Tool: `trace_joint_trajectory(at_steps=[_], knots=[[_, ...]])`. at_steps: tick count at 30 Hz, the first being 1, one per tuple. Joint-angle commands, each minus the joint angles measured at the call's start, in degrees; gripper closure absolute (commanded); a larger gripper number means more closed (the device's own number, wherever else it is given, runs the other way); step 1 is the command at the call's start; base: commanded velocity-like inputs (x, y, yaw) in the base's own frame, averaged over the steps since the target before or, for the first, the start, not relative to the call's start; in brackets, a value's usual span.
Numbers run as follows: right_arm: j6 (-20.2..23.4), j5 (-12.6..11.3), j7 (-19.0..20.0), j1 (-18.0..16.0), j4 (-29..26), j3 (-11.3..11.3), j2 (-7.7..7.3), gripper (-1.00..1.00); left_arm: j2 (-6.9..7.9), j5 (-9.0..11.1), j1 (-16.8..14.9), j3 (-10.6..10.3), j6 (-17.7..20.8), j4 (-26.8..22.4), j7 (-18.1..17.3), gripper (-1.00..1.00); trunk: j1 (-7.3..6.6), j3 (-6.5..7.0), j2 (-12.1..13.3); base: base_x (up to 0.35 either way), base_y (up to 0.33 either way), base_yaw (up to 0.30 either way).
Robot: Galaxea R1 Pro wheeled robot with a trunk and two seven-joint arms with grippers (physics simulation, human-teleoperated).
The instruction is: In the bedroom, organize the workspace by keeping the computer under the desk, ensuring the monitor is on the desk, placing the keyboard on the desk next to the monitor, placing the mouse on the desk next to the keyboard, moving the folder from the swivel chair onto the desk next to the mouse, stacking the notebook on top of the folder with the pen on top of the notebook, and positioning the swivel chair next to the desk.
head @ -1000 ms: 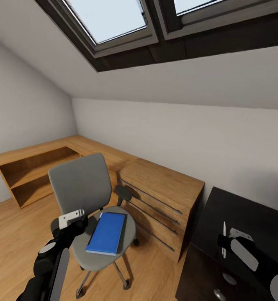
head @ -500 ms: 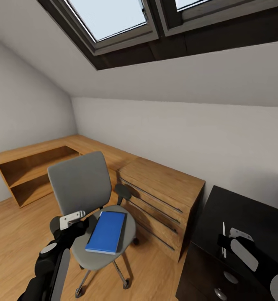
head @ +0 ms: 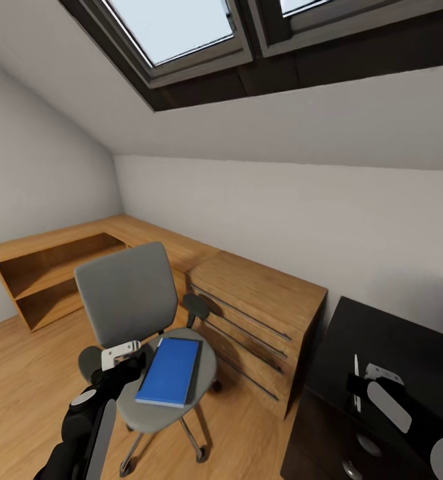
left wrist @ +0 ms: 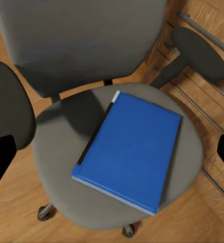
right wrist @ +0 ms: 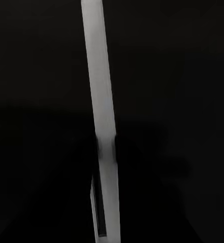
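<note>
A blue folder (head: 170, 371) lies flat on the seat of the swivel chair (head: 129, 297). The left gripper (left wrist: 112, 152) hangs over it, fingers wide apart. The right gripper (head: 375, 380) is above the desk (head: 408, 347), by a pen (right wrist: 102, 116); whether it is grasping, I cannot tell.

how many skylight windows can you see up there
2: one skylight above the swivel chair, a second to its right, cut off by the frame edge; more may lie beyond.

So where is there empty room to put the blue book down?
The glossy black desk has bare top toward the wall, beyond the pen and the right end effector. The wooden dresser top beside it looks bare too. The swivel chair seat is crowded: the blue folder covers most of it.
</note>
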Motion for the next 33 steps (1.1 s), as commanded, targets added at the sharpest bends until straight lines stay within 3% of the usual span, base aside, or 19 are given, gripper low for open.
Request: trace_joint_trajectory(at_steps=[1,6,15,26,33], knots=[[0.0,-0.5,-0.4,-0.1,-0.1,0.4,-0.09,1.0,-0.03,0.3,0.0,0.0,0.3,0.0,0.3,-1.0,0.02,-0.07,0.0,0.191,0.0,0.0],[0.0,-0.5,-0.4,-0.1,-0.1,0.4,-0.09,1.0,-0.03,0.3,0.0,-0.1,0.3,0.1,0.2,-1.0,0.02,-0.07,0.0,0.139,0.0,0.0],[0.0,-0.5,-0.4,-0.1,-0.1,0.4,-0.09,1.0,-0.03,0.2,0.0,-0.1,0.3,0.1,0.3,-1.0,-1.96,1.54,3.6,0.014,0.0,0.0],[0.0,-0.5,-0.4,-0.1,-0.2,0.4,-0.09,1.0,-0.03,0.2,0.0,-0.1,0.3,0.1,0.3,-1.0,-1.96,1.54,3.6,0.001,0.0,0.0],[0.1,-0.5,-0.4,-0.1,-0.2,0.4,-0.09,1.0,-0.03,0.2,0.0,-0.1,0.3,0.1,0.3,-1.0,-3.49,2.8,6.4,0.0,0.0,0.0]])
